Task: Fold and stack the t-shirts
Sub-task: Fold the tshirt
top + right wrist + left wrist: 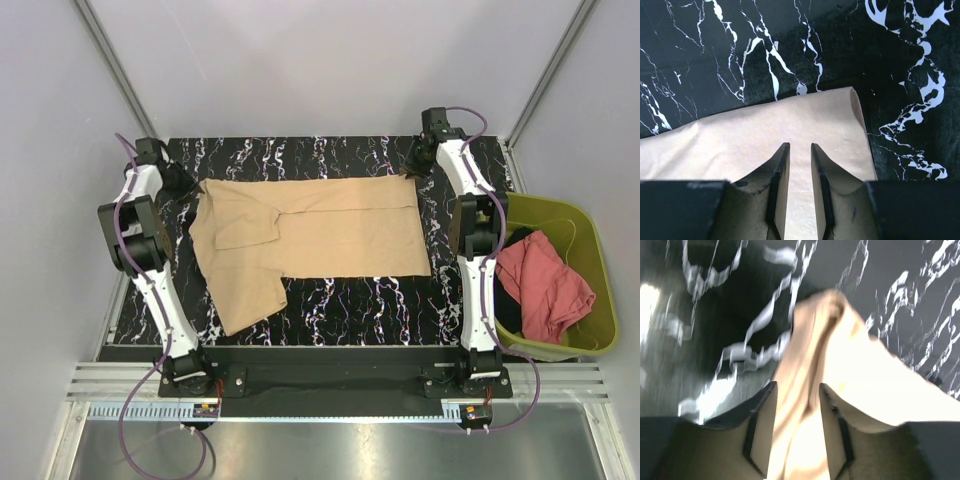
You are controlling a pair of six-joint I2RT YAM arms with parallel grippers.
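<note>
The tan-beige t-shirt [320, 228] lies spread on the black marble table [330, 300], with one sleeve folded over its body. My left gripper [168, 180] is at the shirt's far left edge. In the left wrist view its jaws [797, 390] are closing on a raised, bunched ridge of tan cloth [815, 350]. My right gripper [418, 165] is at the shirt's far right corner. In the right wrist view its jaws [800, 147] stand narrowly apart with tan cloth [765, 135] between them. The salmon-red t-shirt [545, 285] lies crumpled in the bin.
The olive-green bin [590, 235] stands off the table's right edge beside the right arm and also holds a dark garment [510, 300]. Grey walls and metal frame rails surround the table. A metal rail runs along the near edge.
</note>
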